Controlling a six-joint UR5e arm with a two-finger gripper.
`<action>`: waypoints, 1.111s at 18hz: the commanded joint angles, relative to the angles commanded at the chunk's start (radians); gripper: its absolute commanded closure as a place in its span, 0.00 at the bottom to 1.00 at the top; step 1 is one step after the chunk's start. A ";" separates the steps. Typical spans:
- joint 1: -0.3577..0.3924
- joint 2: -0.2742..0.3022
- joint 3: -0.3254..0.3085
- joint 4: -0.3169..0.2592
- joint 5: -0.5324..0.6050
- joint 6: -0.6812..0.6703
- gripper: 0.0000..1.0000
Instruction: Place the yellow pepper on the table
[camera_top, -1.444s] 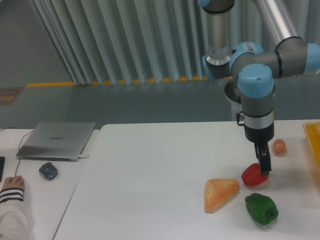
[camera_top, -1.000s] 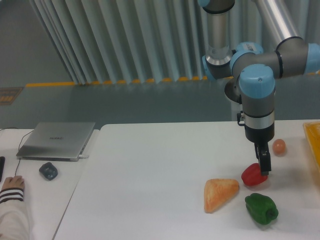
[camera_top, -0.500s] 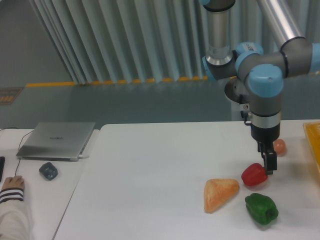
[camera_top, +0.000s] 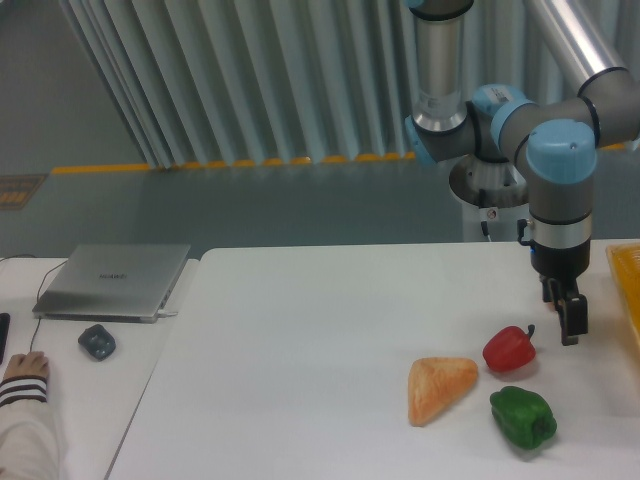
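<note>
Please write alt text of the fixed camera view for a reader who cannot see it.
A grey-and-blue robot arm holds its black claw above a large white table, right of a glossy red bell pepper. Nearby lie a green bell pepper and an orange triangular bread slice.

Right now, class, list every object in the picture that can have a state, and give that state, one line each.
gripper: raised above the table, holding nothing, jaws unclear
red pepper: resting on the table, free
green pepper: lying on the table, free
orange wedge: lying flat on the table
laptop: closed, on the side desk
</note>
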 joint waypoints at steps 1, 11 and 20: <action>0.024 0.002 -0.011 0.000 0.000 0.038 0.00; 0.193 0.037 -0.087 -0.060 -0.011 0.254 0.00; 0.331 0.034 -0.086 -0.083 -0.058 0.497 0.00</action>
